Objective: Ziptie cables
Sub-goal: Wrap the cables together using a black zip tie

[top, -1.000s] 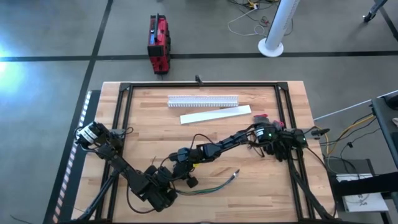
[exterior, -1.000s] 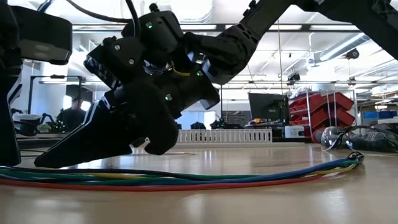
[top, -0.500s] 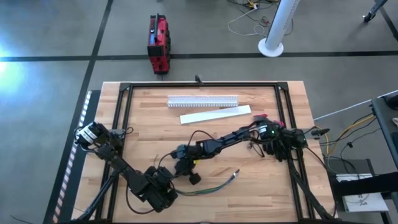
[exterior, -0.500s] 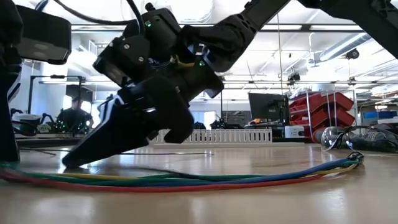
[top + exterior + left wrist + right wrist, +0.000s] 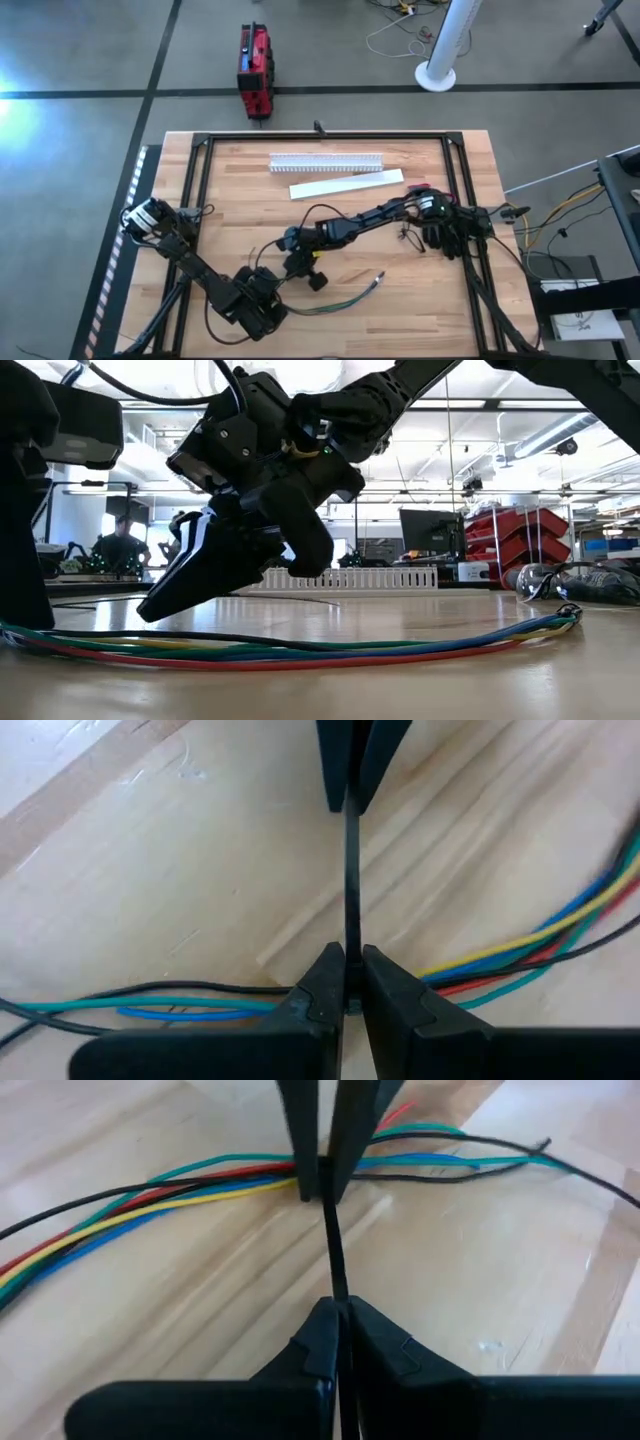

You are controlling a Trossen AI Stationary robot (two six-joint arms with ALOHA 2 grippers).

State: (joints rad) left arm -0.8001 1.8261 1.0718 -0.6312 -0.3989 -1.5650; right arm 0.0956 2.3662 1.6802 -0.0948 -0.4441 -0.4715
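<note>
two arms meet over the near middle of a wooden counter (image 5: 240, 190), a thin black ziptie (image 5: 352, 880) stretched taut between them. the left end effector (image 5: 346, 982) is clenched on one end of the ziptie, right at the cables (image 5: 520, 945); the right end effector (image 5: 337, 1332) is clenched on the other end, just off the counter. in the high view the left end effector (image 5: 272, 290) sits near the front edge and the right end effector (image 5: 298, 268) just beyond it, its arm reaching in from the right. the loose bundle of cables (image 5: 330, 650), red, green, yellow, blue and black, lies flat on the counter, running from the left end effector toward the right, where it is gathered tightly together (image 5: 372, 284). a white slotted duct (image 5: 326, 161) and a flat white cover (image 5: 346, 184) lie at the far side of the counter. a red case (image 5: 254, 68) stands on the floor beyond.
</note>
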